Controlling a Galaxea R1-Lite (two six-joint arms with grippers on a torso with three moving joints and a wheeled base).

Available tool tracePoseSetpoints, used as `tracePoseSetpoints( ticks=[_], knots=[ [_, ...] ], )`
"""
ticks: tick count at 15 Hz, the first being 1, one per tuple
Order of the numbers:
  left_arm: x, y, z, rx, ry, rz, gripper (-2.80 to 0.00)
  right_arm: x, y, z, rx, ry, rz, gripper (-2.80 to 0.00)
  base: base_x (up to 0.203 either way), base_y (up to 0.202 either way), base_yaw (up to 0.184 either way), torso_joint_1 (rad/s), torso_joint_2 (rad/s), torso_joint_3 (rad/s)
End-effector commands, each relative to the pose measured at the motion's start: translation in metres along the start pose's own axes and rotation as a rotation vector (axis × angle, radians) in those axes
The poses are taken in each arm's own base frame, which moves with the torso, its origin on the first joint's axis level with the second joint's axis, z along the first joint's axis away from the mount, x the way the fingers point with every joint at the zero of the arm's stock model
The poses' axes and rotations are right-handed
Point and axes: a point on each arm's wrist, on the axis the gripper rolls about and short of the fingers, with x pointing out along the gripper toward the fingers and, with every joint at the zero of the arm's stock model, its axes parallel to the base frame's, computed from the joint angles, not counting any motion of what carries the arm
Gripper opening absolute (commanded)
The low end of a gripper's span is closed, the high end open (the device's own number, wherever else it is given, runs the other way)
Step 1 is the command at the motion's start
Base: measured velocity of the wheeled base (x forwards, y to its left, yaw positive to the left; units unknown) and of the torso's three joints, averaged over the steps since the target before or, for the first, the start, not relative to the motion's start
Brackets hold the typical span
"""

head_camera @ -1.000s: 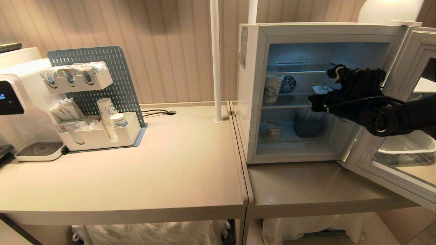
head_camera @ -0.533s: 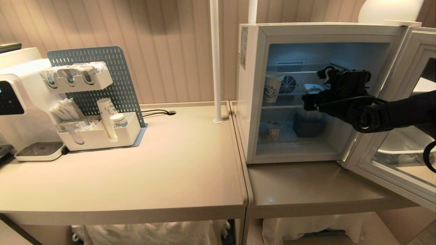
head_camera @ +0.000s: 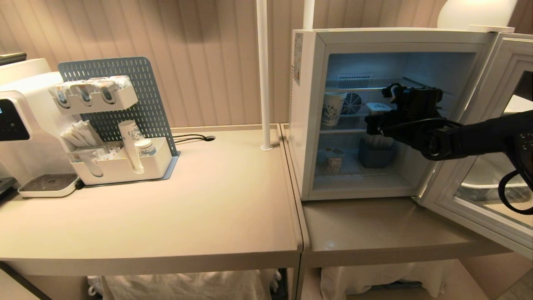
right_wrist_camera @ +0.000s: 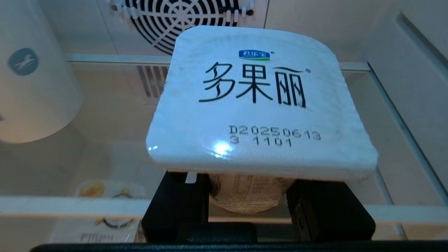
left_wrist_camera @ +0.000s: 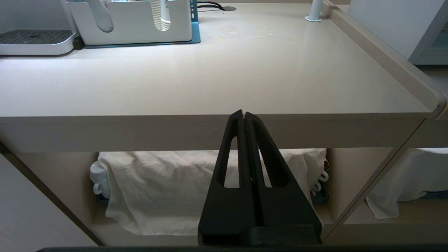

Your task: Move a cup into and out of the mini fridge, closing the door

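Observation:
The mini fridge (head_camera: 308, 125) stands on the right table with its door (head_camera: 470, 216) swung wide open to the right. My right gripper (head_camera: 377, 121) reaches inside at the level of the middle shelf and is shut on the cup (head_camera: 378, 108). That cup (right_wrist_camera: 260, 101) is a small white tub with a squarish white lid printed in black characters. The black fingers (right_wrist_camera: 175, 206) of the right gripper (right_wrist_camera: 248, 196) clamp its body from both sides, just under the lid. My left gripper (left_wrist_camera: 244, 115) is shut and empty, parked below the left table's front edge.
Inside the fridge a paper cup (head_camera: 333, 108) stands on the middle shelf at the left. A second small tub (head_camera: 334, 159) and a blue box (head_camera: 377, 154) sit on the floor below. A pegboard organiser (head_camera: 120, 125), a water dispenser (head_camera: 16, 121) and a white pole (head_camera: 263, 75) are on the left table.
My right arm has carried the cup leftward and deeper into the fridge, over the middle shelf. The left arm has not moved.

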Motion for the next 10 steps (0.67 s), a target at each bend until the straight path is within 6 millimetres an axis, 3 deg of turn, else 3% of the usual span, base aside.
tracePoseSetpoints(
  ticks=[1,10],
  knots=[
    [0.000,0.000,0.000,0.000,0.003,0.000,-2.80,0.009,0.001,-0.007,-0.002,0.012,-0.001,-2.80,0.000,0.000,0.000,0.000,0.00,0.000],
    [0.000,0.000,0.000,0.000,0.003,0.001,-2.80,0.023,0.003,-0.028,-0.004,0.050,0.000,-2.80,0.000,0.000,0.000,0.000,0.00,0.000]
  ],
)
